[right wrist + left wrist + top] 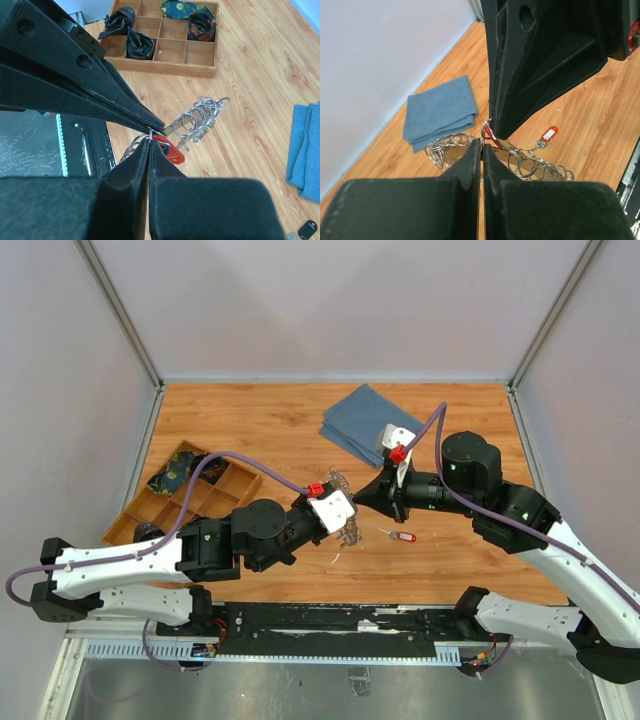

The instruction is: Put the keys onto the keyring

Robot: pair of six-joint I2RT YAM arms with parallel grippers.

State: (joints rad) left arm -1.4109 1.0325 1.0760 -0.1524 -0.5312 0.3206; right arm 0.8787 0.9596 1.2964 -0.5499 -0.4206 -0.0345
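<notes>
Closest in the right wrist view, the right fingers (150, 142) are pressed fully together on the thin wire loop of a red-tagged key (169, 151). Their tips meet the left fingers (481, 146), which are likewise shut and appear to pinch the keyring (535, 167) near its middle. The keyring, a string of linked silvery rings, runs roughly near-to-far across the line of the two arms, over the middle of the bench (250, 420); whether its ends touch the wood cannot be told. Just right of it a loose key with a red tag (403, 536) lies flat, shaft pointing left, and a black key tag (306, 230) shows at the corner of the right wrist view. Bare wood lies open around them. Farther back, a folded blue cloth (362, 422) sits right of centre, and a compartmented wooden tray (165, 67) holding dark rolled items lies along the left edge.
</notes>
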